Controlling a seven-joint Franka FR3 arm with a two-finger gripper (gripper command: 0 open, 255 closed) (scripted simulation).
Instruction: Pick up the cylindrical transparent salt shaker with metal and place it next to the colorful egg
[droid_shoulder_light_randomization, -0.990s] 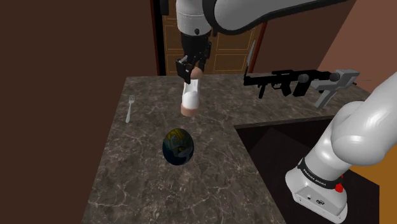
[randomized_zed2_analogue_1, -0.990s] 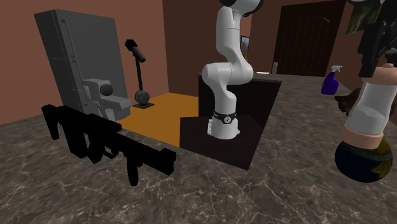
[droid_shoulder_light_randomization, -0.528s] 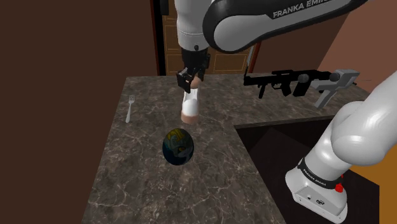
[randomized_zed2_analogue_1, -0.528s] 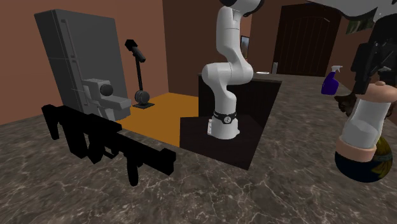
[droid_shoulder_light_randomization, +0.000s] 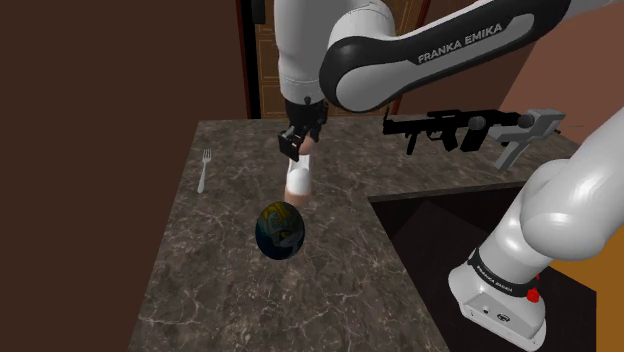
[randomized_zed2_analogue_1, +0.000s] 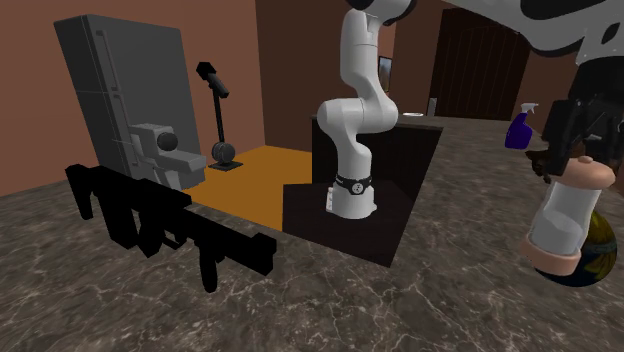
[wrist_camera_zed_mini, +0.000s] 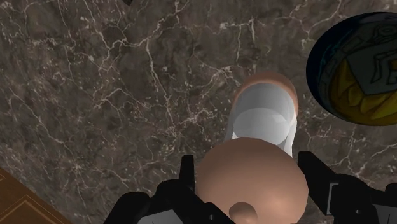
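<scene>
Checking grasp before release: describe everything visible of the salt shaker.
The salt shaker is a pale see-through cylinder with pinkish-tan cap and base. The black jaws clasp its cap end. It is slightly tilted, base down, just beyond the egg in the shoulder view, apart from it; contact with the counter is unclear.
</scene>
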